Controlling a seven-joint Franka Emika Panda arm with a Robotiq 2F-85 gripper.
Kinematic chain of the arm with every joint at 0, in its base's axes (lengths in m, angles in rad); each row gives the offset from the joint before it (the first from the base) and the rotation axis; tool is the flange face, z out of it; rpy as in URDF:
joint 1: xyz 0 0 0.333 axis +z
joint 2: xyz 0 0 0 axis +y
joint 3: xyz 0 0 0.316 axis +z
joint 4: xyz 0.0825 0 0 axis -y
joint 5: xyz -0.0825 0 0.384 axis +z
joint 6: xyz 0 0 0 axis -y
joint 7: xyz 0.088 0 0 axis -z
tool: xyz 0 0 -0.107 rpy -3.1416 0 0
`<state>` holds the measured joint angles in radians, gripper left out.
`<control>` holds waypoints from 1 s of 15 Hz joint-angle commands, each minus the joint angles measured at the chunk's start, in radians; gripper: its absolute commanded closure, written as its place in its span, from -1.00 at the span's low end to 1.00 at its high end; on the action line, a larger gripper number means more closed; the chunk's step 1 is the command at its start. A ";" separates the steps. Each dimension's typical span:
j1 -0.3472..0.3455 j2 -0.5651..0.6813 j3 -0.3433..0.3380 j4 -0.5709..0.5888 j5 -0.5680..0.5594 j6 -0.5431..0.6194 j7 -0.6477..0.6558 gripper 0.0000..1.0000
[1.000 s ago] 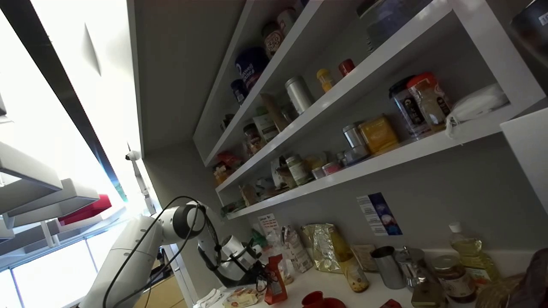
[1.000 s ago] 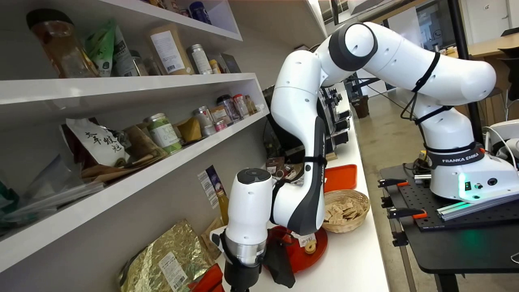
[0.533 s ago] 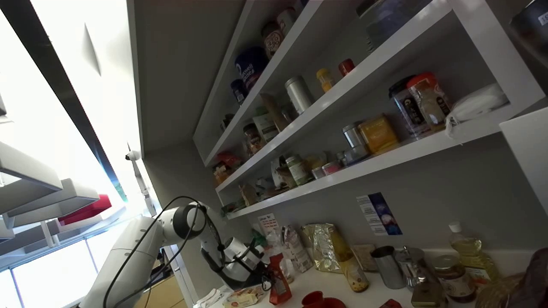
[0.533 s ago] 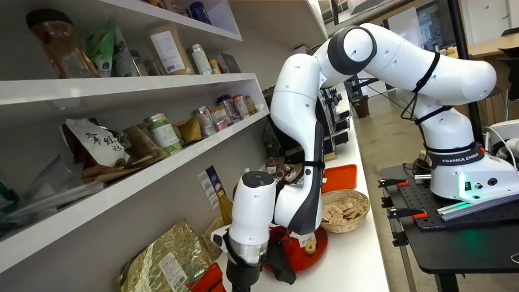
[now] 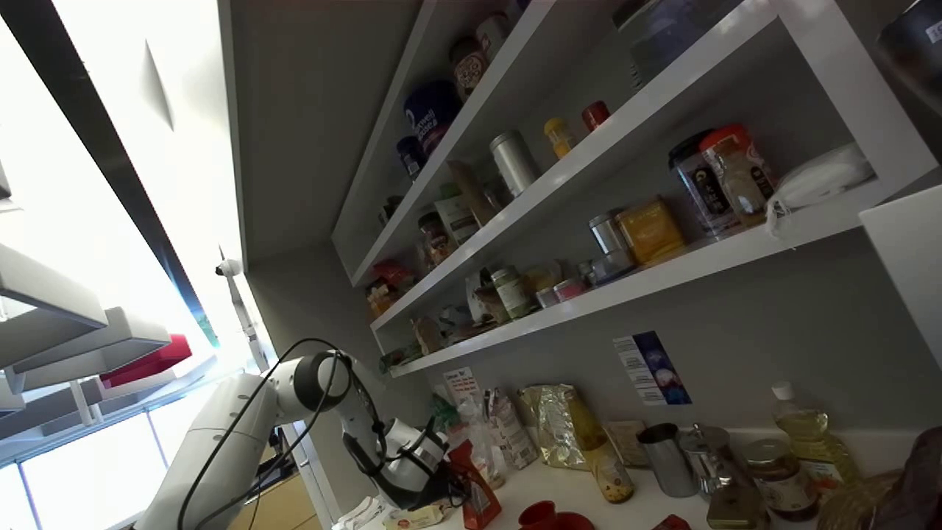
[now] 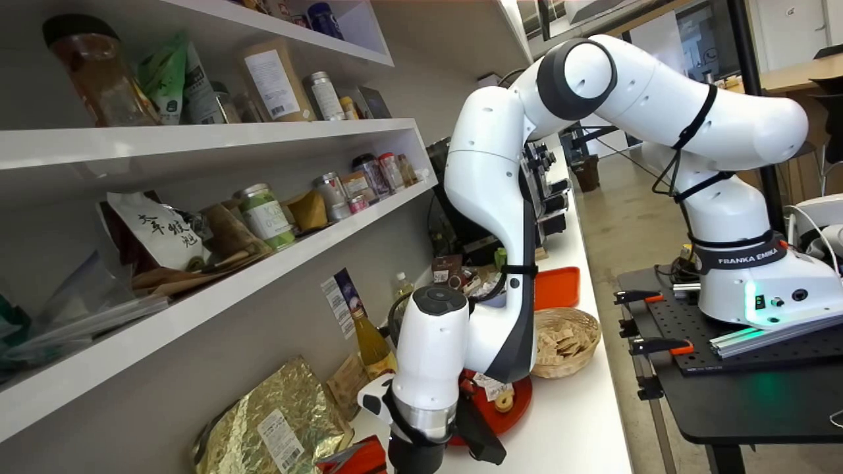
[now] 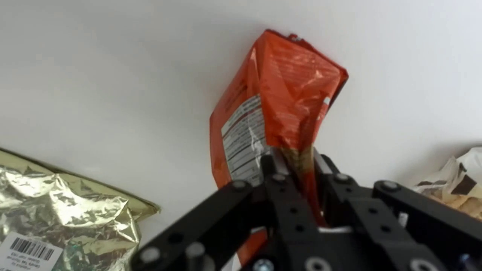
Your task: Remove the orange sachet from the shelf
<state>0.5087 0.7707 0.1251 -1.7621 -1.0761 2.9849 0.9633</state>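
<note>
The orange sachet is a glossy red-orange pouch with a pale printed label. It is at the counter, below the shelf, in both exterior views [image 5: 478, 499] [image 6: 361, 457]. In the wrist view the sachet [image 7: 295, 86] has its narrow gathered top between the fingers of my gripper [image 7: 297, 161], which is opening. In an exterior view the gripper [image 5: 458, 487] is at the sachet's upper part, and the sachet leans. I cannot tell whether its base touches the counter. The white shelf [image 5: 589, 303] runs above; its lower board also shows in an exterior view [image 6: 230, 289].
A gold foil bag [image 6: 276, 421] stands by the wall near the sachet. A red plate [image 6: 510, 411], a basket [image 6: 566, 342] and a yellowish bottle [image 5: 609, 475] are on the counter. A flat packet [image 5: 413, 517] lies near the gripper. The shelf board overhangs the counter.
The arm's wrist has shifted and tilted, moving to the right in an exterior view. The orange sachet has shifted slightly with it and leans more.
</note>
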 commanded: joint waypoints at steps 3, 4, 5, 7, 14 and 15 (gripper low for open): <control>-0.066 -0.086 0.087 -0.166 0.076 -0.067 -0.078 -0.30; -0.102 -0.110 0.131 -0.201 0.119 -0.102 -0.117 -0.43; -0.096 -0.145 0.129 -0.239 0.226 -0.128 -0.191 -0.60; -0.144 -0.214 0.188 -0.305 0.394 -0.196 -0.319 -0.90; -0.220 -0.527 0.217 -0.459 0.885 -0.356 -0.705 -1.00; -0.230 -0.569 0.206 -0.479 0.912 -0.350 -0.743 -1.00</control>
<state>0.3076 0.3582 0.3460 -2.1458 -0.2674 2.6632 0.3305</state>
